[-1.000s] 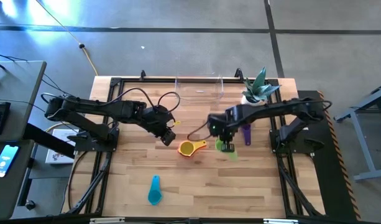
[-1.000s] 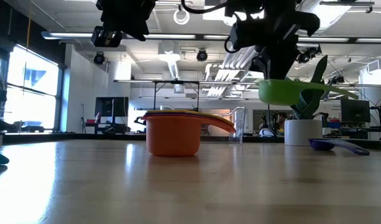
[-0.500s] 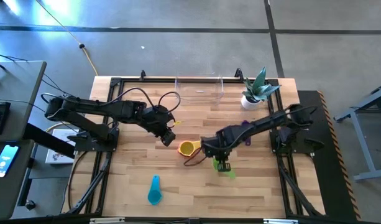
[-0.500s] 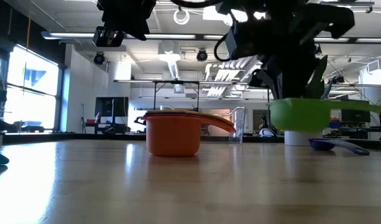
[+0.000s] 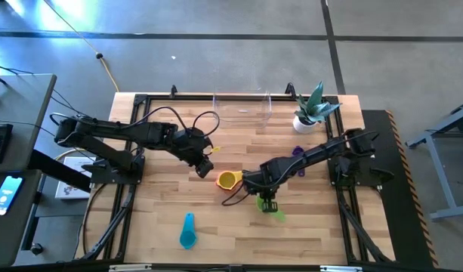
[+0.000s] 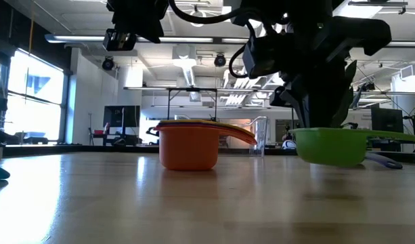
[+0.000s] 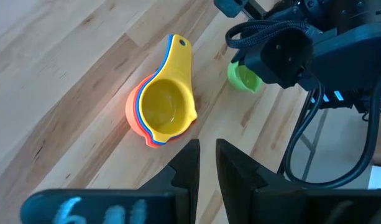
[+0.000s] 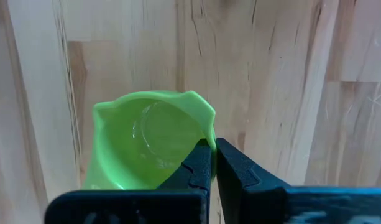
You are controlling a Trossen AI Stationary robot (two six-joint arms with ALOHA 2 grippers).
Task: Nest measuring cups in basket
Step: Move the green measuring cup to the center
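1. Basket at the table's far edge, empty.
2. Stack mid-table, yellow on top.
3. Right gripper pinching green cup by its rim, just above the wood; probably light, stiff, slippery.
4. Left gripper slightly open, empty.

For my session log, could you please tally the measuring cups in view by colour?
green cup: 1
yellow cup: 1
blue cup: 1
red cup: 1
orange cup: 1
teal cup: 1
purple cup: 1
Total: 7
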